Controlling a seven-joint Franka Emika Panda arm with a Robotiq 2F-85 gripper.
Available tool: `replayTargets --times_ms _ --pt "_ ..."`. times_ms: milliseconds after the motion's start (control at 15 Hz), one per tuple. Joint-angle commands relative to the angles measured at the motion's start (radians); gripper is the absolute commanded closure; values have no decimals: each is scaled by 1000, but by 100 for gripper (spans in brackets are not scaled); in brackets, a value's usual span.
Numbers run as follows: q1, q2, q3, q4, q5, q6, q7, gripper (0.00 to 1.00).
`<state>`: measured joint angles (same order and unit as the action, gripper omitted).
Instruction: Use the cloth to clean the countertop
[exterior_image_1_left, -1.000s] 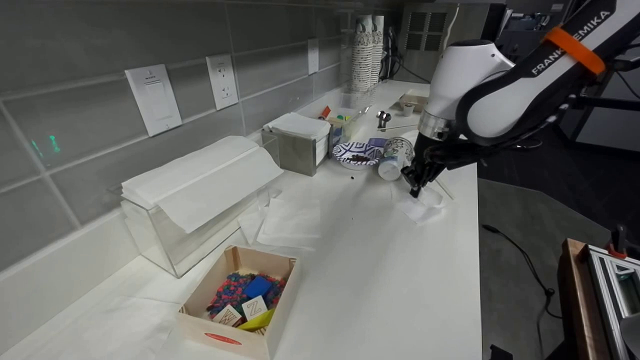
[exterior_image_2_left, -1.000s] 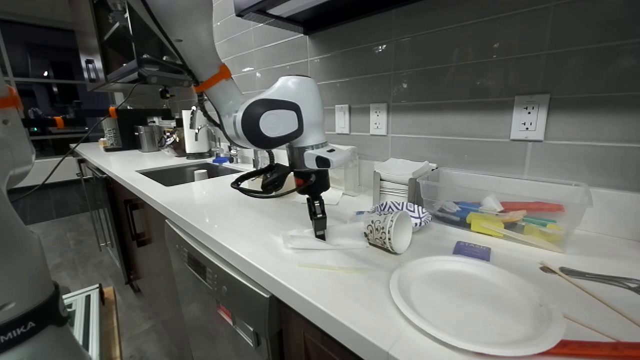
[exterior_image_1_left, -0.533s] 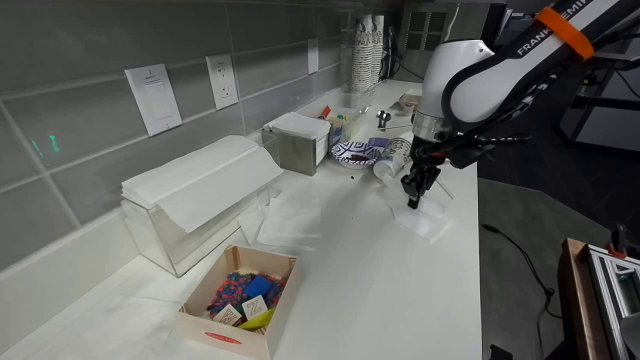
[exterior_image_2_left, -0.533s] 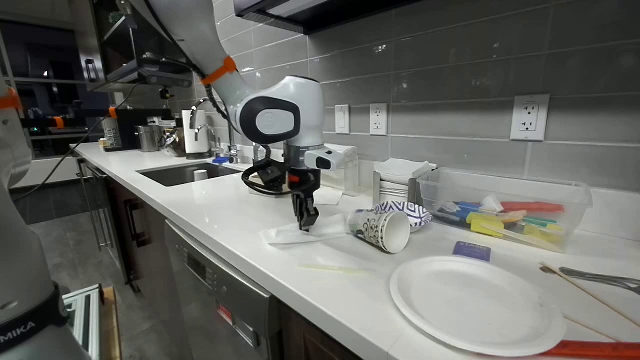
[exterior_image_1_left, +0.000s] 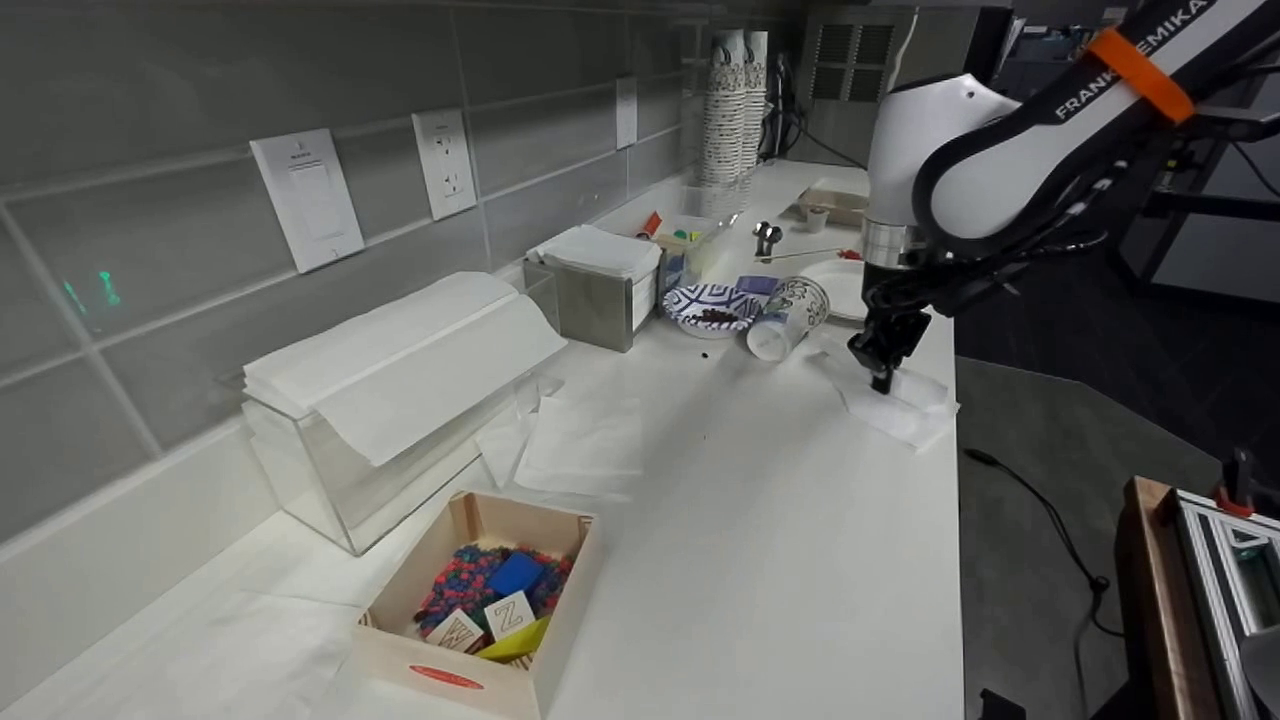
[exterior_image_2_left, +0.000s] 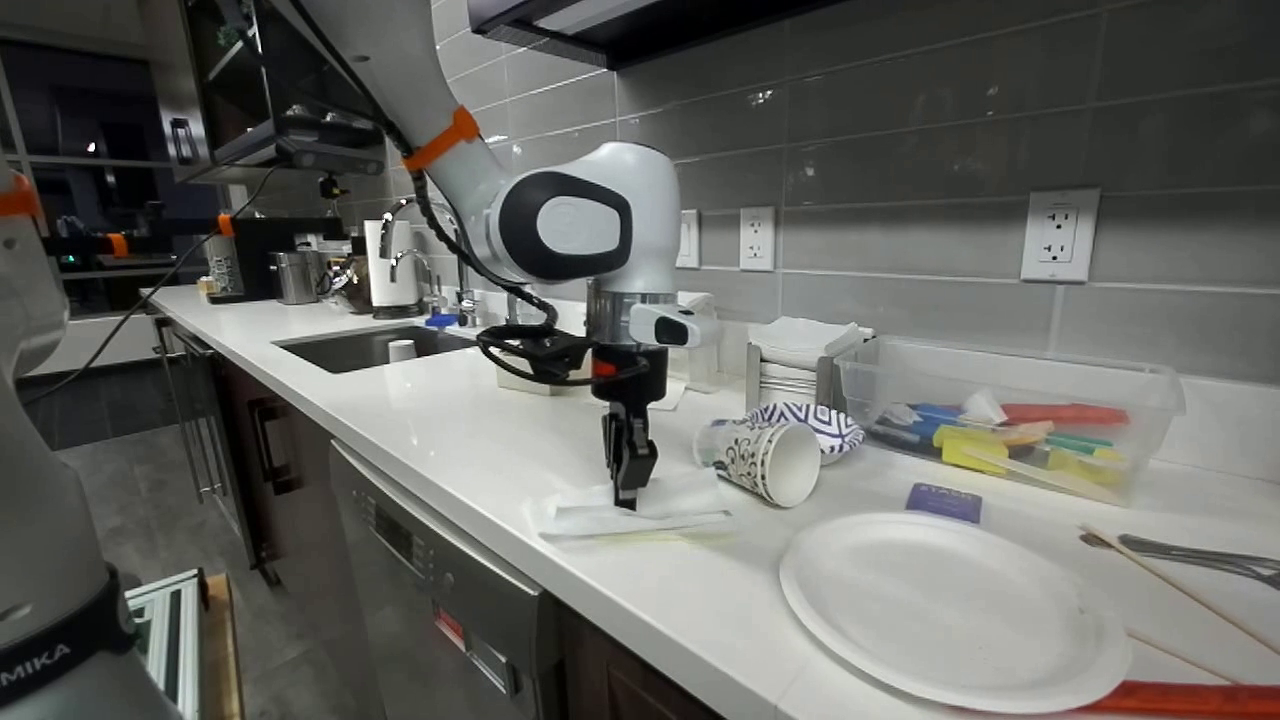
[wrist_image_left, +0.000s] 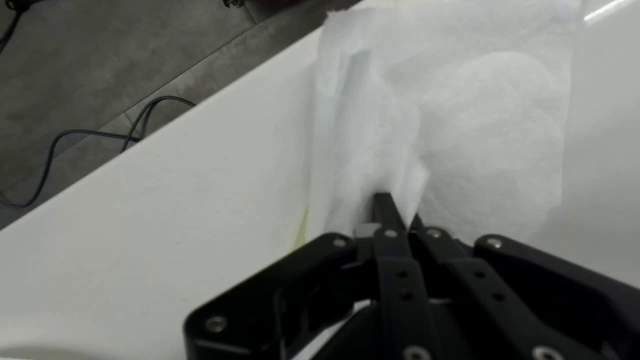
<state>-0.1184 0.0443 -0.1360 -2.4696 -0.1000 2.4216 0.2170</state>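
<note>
Holding a fold of the white cloth (wrist_image_left: 495, 145) pinched between the fingers (wrist_image_left: 388, 215), with the tips pointed down to the worktop (exterior_image_1_left: 780, 570). Having the rest of it laid out there, with one corner at the edge above the floor (exterior_image_1_left: 1000, 570). See near to the cloth a patterned paper cup (exterior_image_2_left: 790, 465) on its side, and just beside this cup a bowl (exterior_image_1_left: 685, 312) with dark bits (exterior_image_1_left: 716, 316) inside.
</note>
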Motion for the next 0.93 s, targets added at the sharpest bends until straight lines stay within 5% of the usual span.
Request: replayTargets --times_ms 0,333,533,667,867 --pt "-8 60 -13 -18 -43 101 38 100" --pt "14 72 20 -56 47 252 -17 100" --pt "19 55 63 -61 272 159 -202 100" --pt "16 50 63 -52 285 87 -245 100" --pt "7 49 37 -43 122 20 -124 100"
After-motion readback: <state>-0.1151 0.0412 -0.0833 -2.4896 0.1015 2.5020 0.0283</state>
